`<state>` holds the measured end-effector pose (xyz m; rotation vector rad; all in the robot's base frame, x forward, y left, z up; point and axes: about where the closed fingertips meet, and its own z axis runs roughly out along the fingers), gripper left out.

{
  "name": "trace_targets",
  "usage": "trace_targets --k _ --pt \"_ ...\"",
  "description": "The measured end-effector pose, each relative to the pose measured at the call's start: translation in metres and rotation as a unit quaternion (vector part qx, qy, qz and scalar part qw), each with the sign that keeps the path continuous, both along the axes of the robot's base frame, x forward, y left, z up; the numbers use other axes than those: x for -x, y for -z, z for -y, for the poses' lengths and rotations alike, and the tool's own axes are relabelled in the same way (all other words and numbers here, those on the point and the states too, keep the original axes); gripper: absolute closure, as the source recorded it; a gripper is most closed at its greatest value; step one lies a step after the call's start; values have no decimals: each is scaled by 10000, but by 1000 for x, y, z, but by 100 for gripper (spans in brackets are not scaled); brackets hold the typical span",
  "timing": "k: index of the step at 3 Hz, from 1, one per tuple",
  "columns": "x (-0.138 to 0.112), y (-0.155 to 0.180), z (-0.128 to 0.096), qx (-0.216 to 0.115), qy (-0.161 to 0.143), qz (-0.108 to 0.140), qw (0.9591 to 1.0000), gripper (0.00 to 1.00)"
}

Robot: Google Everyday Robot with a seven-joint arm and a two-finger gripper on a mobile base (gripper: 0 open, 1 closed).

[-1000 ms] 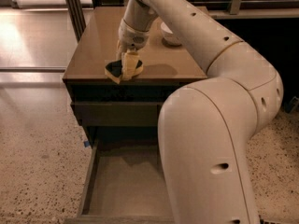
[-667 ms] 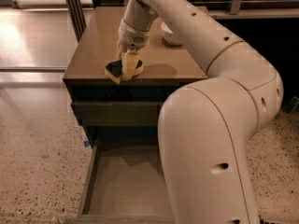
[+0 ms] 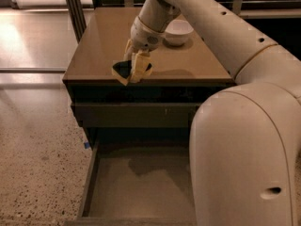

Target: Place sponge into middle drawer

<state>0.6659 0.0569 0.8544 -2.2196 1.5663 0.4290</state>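
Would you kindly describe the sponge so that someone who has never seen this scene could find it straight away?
Start at the brown cabinet top above the open drawer. At its front edge the robot's claw grips the sponge. It is small, yellow with a dark face, unlike the round white bowl farther back.

Speckled floor (image 3: pixel 37 164), gripper (image 3: pixel 134 73) over brown cabinet (image 3: pixel 99 46)
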Motion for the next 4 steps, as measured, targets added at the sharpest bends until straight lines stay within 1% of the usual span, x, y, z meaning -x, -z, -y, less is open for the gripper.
trace_targets --k 1,2,3,4 --pt "50 -13 18 -123 -49 -157 9998 100" --pt "100 -13 15 -58 -291 -416 9987 100" --pt "99 -11 14 -41 -303 -414 9987 100" --pt "102 19 36 73 7 -589 9982 100"
